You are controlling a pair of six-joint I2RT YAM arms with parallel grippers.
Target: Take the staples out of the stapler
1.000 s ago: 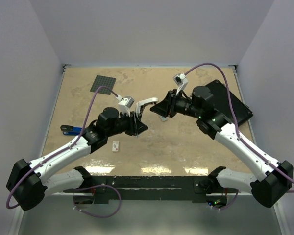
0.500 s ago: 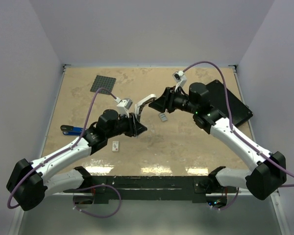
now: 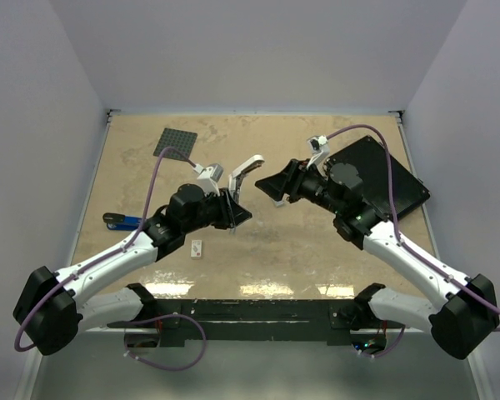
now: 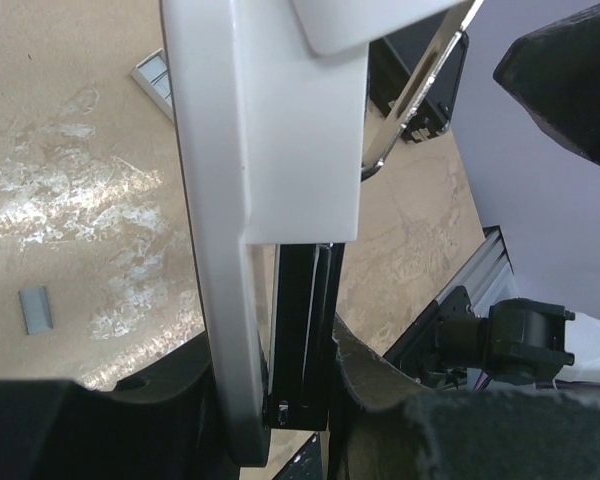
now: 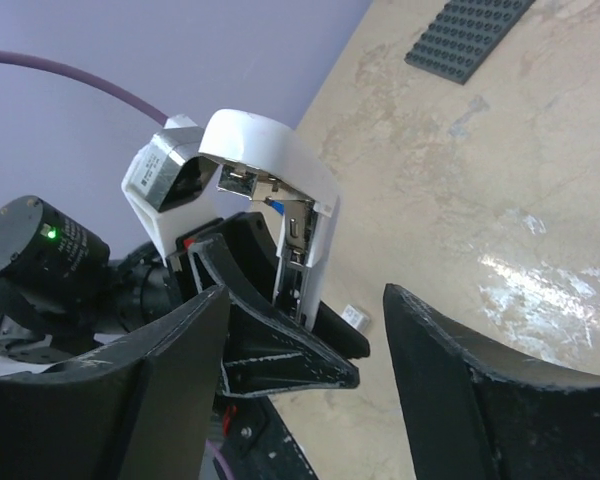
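Top external shows stapler (image 3: 247,169) gripped in left end effector (image 3: 232,212).

Left wrist cam: white hinged tool (image 4: 270,130) runs off the top edge, its lower end is buried between the blurred left gripper (image 4: 275,360) fingers, and it covers half of a small pale piece (image 4: 152,78) I can't identify. Grey strip of staples (image 4: 35,310) on the table (image 4: 80,200) there: too small to count. Top cam: blue-and-black stapler (image 3: 119,221) has its right end under the left arm (image 3: 108,258), too small to tell open or closed; right gripper (image 5: 308,300) fingers are cut off by the bottom edge of their own cam.
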